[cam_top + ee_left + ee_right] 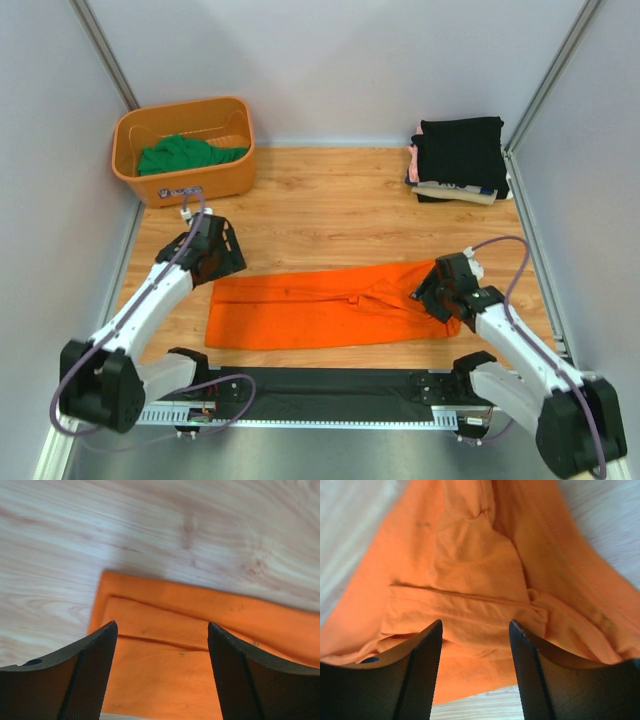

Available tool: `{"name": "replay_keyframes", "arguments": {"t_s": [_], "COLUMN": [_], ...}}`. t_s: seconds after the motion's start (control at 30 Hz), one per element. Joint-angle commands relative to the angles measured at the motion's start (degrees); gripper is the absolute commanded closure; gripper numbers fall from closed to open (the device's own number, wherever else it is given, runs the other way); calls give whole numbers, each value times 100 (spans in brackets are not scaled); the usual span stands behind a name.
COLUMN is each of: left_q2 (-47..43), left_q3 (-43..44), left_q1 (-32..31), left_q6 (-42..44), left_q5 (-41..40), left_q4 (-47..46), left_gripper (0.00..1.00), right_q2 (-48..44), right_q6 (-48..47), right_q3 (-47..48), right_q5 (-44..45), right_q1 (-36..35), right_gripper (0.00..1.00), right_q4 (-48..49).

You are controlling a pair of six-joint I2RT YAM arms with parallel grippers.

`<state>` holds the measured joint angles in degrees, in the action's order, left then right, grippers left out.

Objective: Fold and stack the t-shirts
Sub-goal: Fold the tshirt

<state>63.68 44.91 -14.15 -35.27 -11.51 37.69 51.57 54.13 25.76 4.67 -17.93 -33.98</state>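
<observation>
- The orange t-shirt (335, 305) lies flat on the table (330, 200) as a long band folded lengthwise. It runs parallel to the near edge, in the near half and roughly centred between the left and right edges. Laid out like this, both short ends are within reach of an arm, which I judge suits a next fold across its length.
- Its left end is flat and square-cornered. Its right end is rumpled, with a sleeve and seams bunched together in the right wrist view.
- The left arm (150, 300) reaches forward and inward from the near-left corner, wrist pitched down. The left jaws stand open and hold nothing, their fingers (85, 680) straddling the far-left corner of the shirt from just above.
- The right arm (520, 340) bends in from the near-right corner, wrist angled toward the shirt's right end. The right jaws are also spread and empty, their fingers (415, 675) framing the bunched cloth below. I cannot tell whether the tips touch it.
- The mirrored poses suggest that each arm is lining up a pinch on its own end.
- The stack of folded shirts (460, 158), with a black one on top, sits at the far-right corner, well apart from the arms.
- A green t-shirt (185, 155) waits unfolded in the orange basket (190, 185) at the far-left corner.
</observation>
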Motion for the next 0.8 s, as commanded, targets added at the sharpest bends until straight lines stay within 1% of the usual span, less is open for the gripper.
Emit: {"name": "replay_keyframes", "arguments": {"t_s": [0.0,0.03,0.07,0.13,0.17,0.2,0.23,0.27,0.3,0.33,0.37,0.4,0.43,0.47,0.5,0.53,0.57,0.6,0.63,0.67,0.73,0.77], "left_q2": [811,978,1258,1479,1655,1717,1753,1779,1771,1753,1692,1657,1622,1552,1516,1490,1420,1384,1349,1279,1217,1147], "left_q3": [369,370,361,273,238,160,107,54,-51,-96,-209,-271,-324,-446,-500,-561,-692,-763,-860,-1035,-1194,-1351], "left_q1": [-350,-369,-386,-422,-430,-448,-448,-457,-492,-518,-536,-579,-606,-624,-702,-746,-799,-869,-905,-940,-1063,-1142], "left_q6": [248,240,248,257,240,196,169,134,12,-76,-146,-269,-331,-393,-489,-533,-586,-691,-753,-823,-1069,-1192], "left_q5": [420,526,649,955,1027,1097,1237,1326,1353,1353,1370,1431,1476,1528,1607,1634,1686,1757,1896,1976,2231,2284], "left_q4": [-148,-166,-201,-350,-385,-455,-508,-543,-561,-535,-526,-526,-535,-535,-544,-544,-570,-657,-719,-885,-1026,-1210], "left_gripper": [22,23,23,26,28,30,31,32,35,36,36,37,37,37,38,38,38,38,38,38,38,38], "right_q2": [879,1090,1466,1855,2248,2452,2663,3152,3427,3717,4320,4631,4947,5577,5879,6186,6720,6978,7242,7758,8287,8803], "right_q6": [325,352,388,379,379,362,309,265,187,12,-60,-173,-383,-490,-595,-675,-806,-860,-930,-1044,-1158,-1194], "right_q3": [368,403,534,728,825,1034,1150,1290,1735,1983,2308,2946,3387,3818,4719,5137,5532,5998,6794,7272,8073,8947], "right_q5": [-378,-387,-675,-765,-835,-862,-897,-941,-993,-1029,-1090,-1143,-1187,-1153,-1143,-1161,-1144,-1135,-1135,-1091,-1126,-1178], "right_q1": [-201,-245,-298,-368,-421,-439,-448,-448,-448,-448,-439,-439,-448,-448,-439,-448,-457,-465,-465,-465,-465,-465], "right_gripper": [44,44,44,44,44,44,44,44,46,46,47,49,50,51,53,55,55,55,55,55,55,55], "right_q4": [680,795,918,1015,1042,1164,1252,1323,1367,1376,1333,1297,1227,879,710,569,289,138,-11,-300,-573,-871]}}
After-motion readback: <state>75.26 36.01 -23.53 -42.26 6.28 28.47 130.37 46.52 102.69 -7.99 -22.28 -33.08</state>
